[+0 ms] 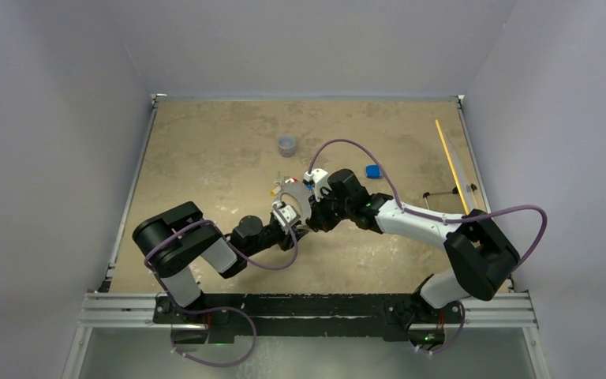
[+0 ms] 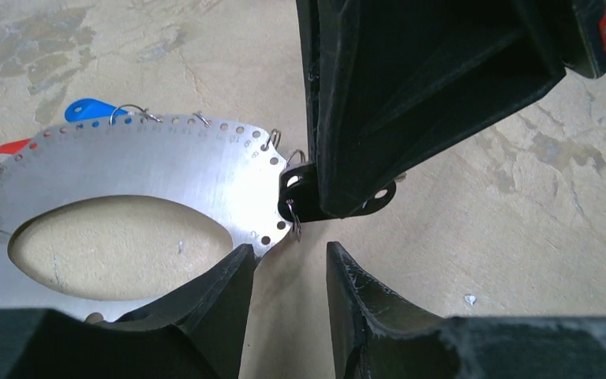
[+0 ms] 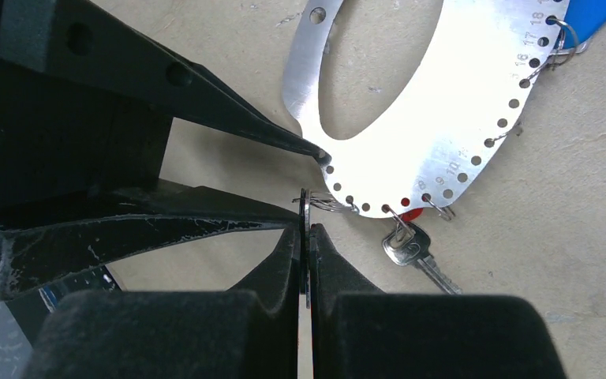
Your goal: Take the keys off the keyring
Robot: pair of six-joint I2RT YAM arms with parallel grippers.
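The keyring [image 2: 150,170] is a flat silver plate with an oval hole, lying on the table; it also shows in the top view [image 1: 293,196] and the right wrist view [image 3: 418,142]. Keys hang from small rings along its rim: a blue tag [image 2: 87,109], a red tag [image 2: 12,147], and a silver key [image 3: 410,245]. My right gripper [image 3: 306,229] is shut on a thin black key head [image 2: 300,193] still linked to the rim. My left gripper [image 2: 288,249] is open, one finger [image 2: 233,276] resting on the rim beside that key.
A small grey cup [image 1: 287,145] stands behind the keyring. A blue block [image 1: 373,171] lies to its right. A yellow stick [image 1: 451,166] lies along the right edge of the table. The two grippers are close together at the table's middle.
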